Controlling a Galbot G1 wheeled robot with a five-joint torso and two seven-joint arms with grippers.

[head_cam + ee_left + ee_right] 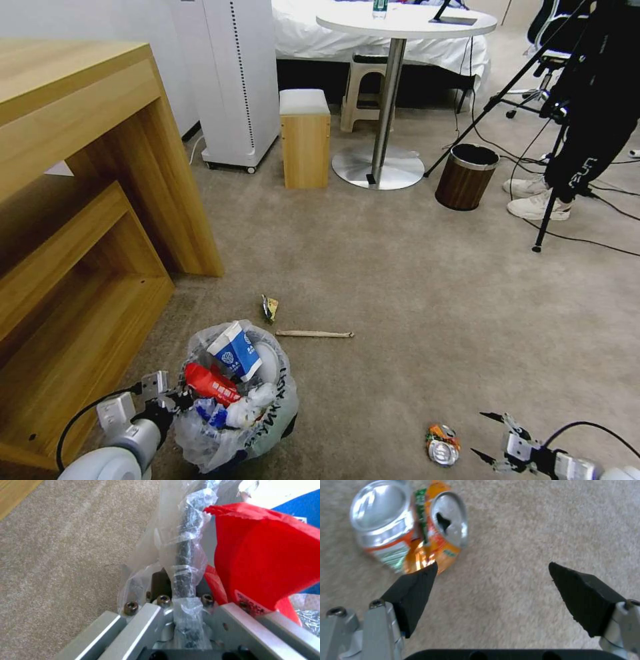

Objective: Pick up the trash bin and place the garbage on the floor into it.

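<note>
The trash bin (240, 407) with its crinkled plastic liner stands on the beige carpet at the lower left, filled with a red wrapper (210, 383), a blue-white carton (235, 350) and other litter. My left gripper (179, 399) is shut on the bin's rim (184, 562), bag and all, with the red wrapper (266, 562) right beside it. A crushed orange can (443, 445) lies on the floor at the lower right. My right gripper (485, 437) stands open just right of the can (410, 527), nothing between its fingertips (416, 590). A wooden stick (315, 333) and a small wrapper (269, 308) lie beyond the bin.
A wooden desk (80, 200) fills the left. Farther back stand a small wooden stool (305, 139), a round white table (400, 27), a wood-grain bin (466, 176), tripod legs (547, 213) with cables, and a person's shoes (537, 200).
</note>
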